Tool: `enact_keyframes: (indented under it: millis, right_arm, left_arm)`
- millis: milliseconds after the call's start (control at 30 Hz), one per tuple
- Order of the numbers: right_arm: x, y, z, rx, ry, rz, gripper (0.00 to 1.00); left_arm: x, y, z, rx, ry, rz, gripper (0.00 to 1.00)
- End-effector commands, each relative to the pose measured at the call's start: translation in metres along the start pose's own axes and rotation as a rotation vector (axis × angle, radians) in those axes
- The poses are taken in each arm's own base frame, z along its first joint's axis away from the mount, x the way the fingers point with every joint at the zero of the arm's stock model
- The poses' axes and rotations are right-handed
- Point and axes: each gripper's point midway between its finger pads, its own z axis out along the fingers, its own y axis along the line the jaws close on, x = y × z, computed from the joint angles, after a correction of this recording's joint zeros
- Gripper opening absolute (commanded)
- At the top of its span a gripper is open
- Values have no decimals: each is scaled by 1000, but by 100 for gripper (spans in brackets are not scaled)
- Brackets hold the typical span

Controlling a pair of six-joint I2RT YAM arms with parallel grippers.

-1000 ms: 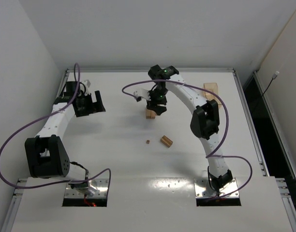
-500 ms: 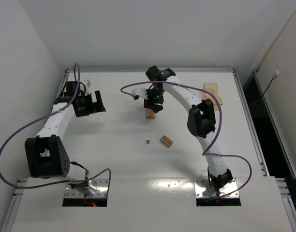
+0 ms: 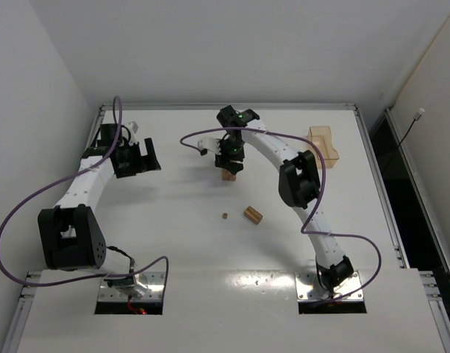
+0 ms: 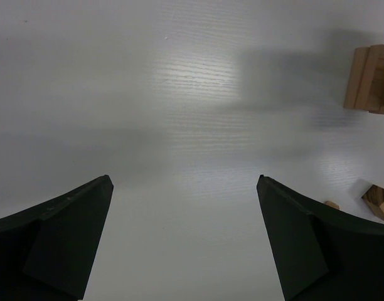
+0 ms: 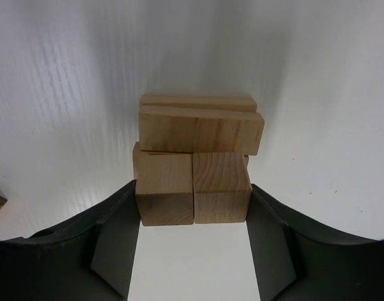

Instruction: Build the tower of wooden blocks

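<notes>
The right gripper [image 5: 192, 195] is closed on a pair of blocks [image 5: 179, 182], one finger pressed against each outer side, so the two sit flush side by side between the jaws. Just beyond them in the wrist view lie two planks [image 5: 201, 130], stacked flat on the table [image 3: 173, 243] (whether the pair already rests on the planks cannot be told from here). From above, this small stack [image 3: 227, 175] stands near the middle of the table's far half, with the right gripper [image 3: 230, 160] directly over it.

A short rectangular block lies nearer the arm bases, and a tiny cube [image 3: 224, 215] sits just to its left, apart from it. An amber box [image 3: 324, 141] stands toward the far right edge.

The left gripper [image 3: 140, 157] hangs well off to the left, its fingers [image 4: 66, 238] spread wide with nothing between them.
</notes>
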Motion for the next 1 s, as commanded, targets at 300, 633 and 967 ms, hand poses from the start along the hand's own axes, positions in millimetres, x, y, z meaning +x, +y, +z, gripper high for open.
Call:
enact_keyframes:
  millis: [300, 633, 967]
  right_arm:
    - [-20, -18, -7, 96, -13, -1, 0]
    - [-18, -15, 0, 99, 35, -4, 0]
    - [-14, -15, 1, 103, 56, 17, 24]
  left_arm:
    - [-15, -3, -2, 25, -48, 4, 100]
    - [-14, -3, -1, 25, -48, 4, 100]
    - [-14, -3, -1, 25, -48, 4, 100]
